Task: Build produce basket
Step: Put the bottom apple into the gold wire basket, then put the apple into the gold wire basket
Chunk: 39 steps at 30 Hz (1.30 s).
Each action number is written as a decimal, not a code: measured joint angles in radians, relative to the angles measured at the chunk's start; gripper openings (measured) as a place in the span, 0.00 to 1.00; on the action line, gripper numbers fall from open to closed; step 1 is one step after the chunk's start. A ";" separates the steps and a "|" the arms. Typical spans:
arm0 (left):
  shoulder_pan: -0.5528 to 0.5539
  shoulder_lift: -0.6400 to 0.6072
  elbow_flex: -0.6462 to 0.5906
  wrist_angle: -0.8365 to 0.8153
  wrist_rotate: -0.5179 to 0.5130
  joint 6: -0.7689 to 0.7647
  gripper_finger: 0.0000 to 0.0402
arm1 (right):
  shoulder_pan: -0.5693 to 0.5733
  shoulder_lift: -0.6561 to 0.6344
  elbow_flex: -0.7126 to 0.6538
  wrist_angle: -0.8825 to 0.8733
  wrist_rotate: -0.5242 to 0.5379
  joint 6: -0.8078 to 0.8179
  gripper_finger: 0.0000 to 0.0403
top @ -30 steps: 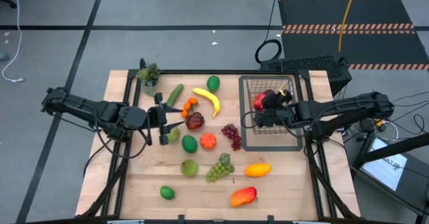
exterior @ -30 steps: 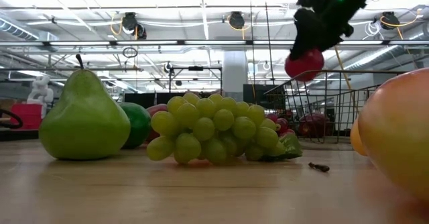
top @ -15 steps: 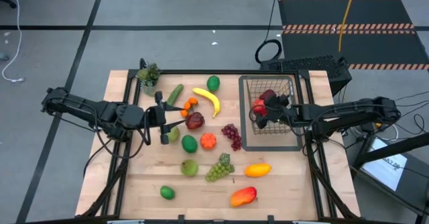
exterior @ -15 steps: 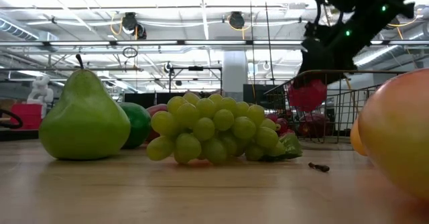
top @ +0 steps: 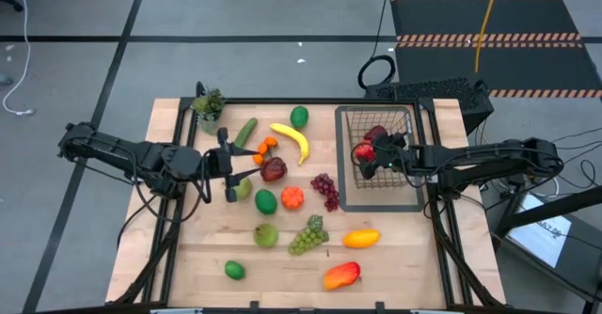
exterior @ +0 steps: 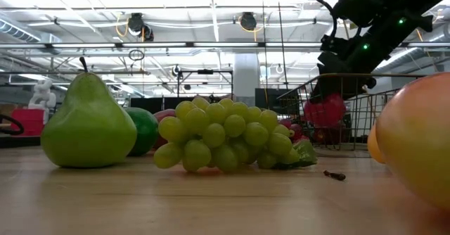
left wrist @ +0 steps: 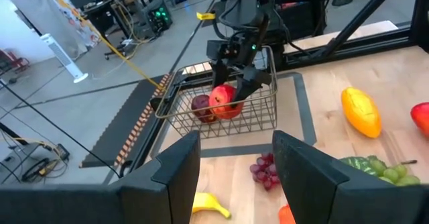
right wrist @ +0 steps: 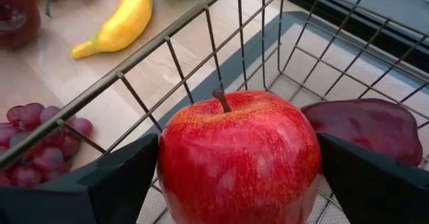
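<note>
Red apple (right wrist: 239, 158) is seen inside the basket (top: 380, 160), near its wall toward the loose fruit, beside a darker red fruit (right wrist: 369, 128) already lying in there. The apple sits between the fingers of the right gripper (top: 376, 154), which is spread wide; whether the pads still touch the skin cannot be told, so a release is judged to be under way or just done. The apple is judged light, hard and glossy, so slippery: hold is best taken across its widest girth, stem up. Thin wire bars of the basket are stiff; a dropped fruit would likely roll against them rather than escape.

The remaining produce is spread on the tabletop (top: 395, 258) away from the basket: the banana (top: 293, 140) and purple grapes (top: 325, 190) nearest it, green grapes (top: 308, 234), mango (top: 341, 274) and pear (exterior: 88, 126) farther off. Grape clusters are judged knobbly and best pinched across the bunch.

The left gripper (top: 229, 166) is held part-open, empty, well apart from the basket, beside a dark red apple (top: 273, 169).
</note>
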State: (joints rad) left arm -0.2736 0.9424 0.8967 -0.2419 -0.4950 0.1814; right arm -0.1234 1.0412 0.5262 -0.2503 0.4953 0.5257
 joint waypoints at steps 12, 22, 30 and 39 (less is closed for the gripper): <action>0.000 0.000 -0.027 -0.003 0.006 -0.021 0.46 | 0.000 -0.073 0.001 0.060 -0.026 -0.052 0.99; 0.000 0.000 -0.028 -0.042 0.007 -0.027 0.46 | 0.006 -0.142 0.001 0.162 -0.026 -0.124 0.99; 0.028 0.000 -0.028 -0.097 0.008 -0.035 0.46 | 0.061 -0.210 0.001 0.315 -0.026 -0.230 0.99; 0.108 0.054 -0.029 -0.157 0.000 -0.136 0.46 | 0.095 -0.230 0.001 0.488 -0.026 -0.359 0.99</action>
State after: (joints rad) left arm -0.1656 0.9963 0.8680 -0.3985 -0.4953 0.0459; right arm -0.0288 0.8116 0.5274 0.2373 0.4694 0.1667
